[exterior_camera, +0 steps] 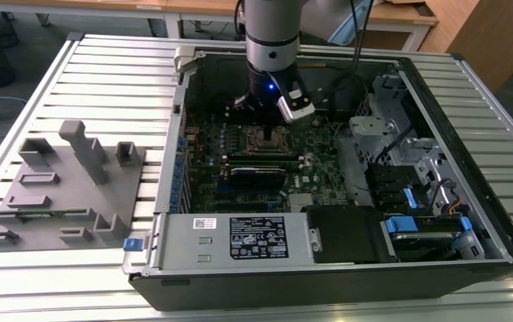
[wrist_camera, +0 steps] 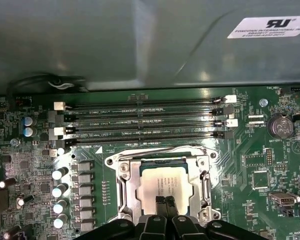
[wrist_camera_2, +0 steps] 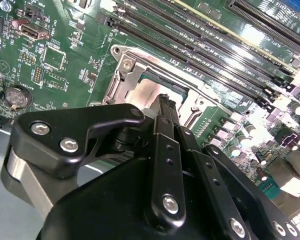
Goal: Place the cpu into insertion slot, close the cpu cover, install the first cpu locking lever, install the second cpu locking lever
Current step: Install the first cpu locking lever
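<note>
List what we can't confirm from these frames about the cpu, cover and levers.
- cpu: near edge hidden by the gripper in both wrist views, so full seating is unclear.
- cpu cover: frames the chip in the first wrist view; near side hidden by the gripper.
- Locking levers: too thin to tell from the socket metal; latched or not is unclear.
- Exterior view: the arm blocks part of the socket.

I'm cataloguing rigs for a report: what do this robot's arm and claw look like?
The arm is a silver-grey cylinder with a dark lower collar showing a blue light. The claw is matte black: slim fingers on linkage bars fastened with silver screws, seen in both wrist views.
</note>
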